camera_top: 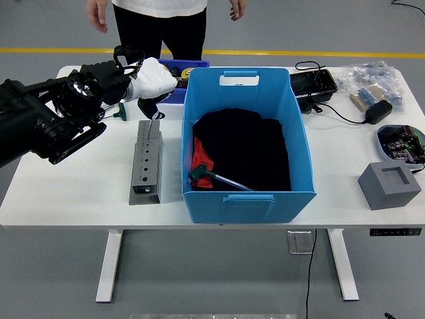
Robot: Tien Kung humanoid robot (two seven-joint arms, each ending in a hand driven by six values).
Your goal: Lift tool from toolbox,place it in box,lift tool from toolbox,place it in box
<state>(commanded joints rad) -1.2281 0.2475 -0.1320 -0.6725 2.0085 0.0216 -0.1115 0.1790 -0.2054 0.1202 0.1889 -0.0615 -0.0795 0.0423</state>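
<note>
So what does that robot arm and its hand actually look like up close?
The left arm is bulky and matt black, built from chunky rounded segments, with a round metallic disc showing near the wrist. Thin black cables loop over the top near the hand. The left hand is covered in smooth white, with dark fingers below. The right arm is out of view.

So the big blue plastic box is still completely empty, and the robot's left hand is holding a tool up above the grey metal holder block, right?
Not quite. The head view shows the big blue plastic box is not empty: a green-handled tool already lies inside on black and red cloth. The rest holds: the left hand grips a dark-handled tool above the grey metal holder block.
</note>
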